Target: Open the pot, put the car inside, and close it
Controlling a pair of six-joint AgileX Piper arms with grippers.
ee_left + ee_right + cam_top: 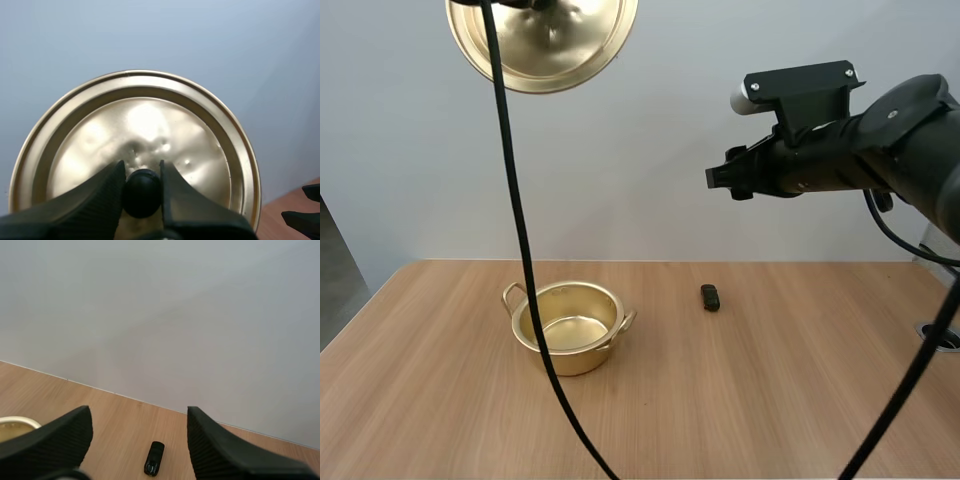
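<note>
Right arm [880, 140]: matte black, cylindrical links, round joint housing at 3 o'clock end. Right gripper [139, 415]: two black wedge-shaped fingers [220, 450], ribbed inner faces. Left gripper [141, 170]: identical black ribbed fingers.

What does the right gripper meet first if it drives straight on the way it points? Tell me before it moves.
Probably the wall, not the car: the right gripper, jaws open, points nearly level above the table, and the car lies lower, ahead between them. Depth is unclear.

no readable text, no labels, no numbers
</note>
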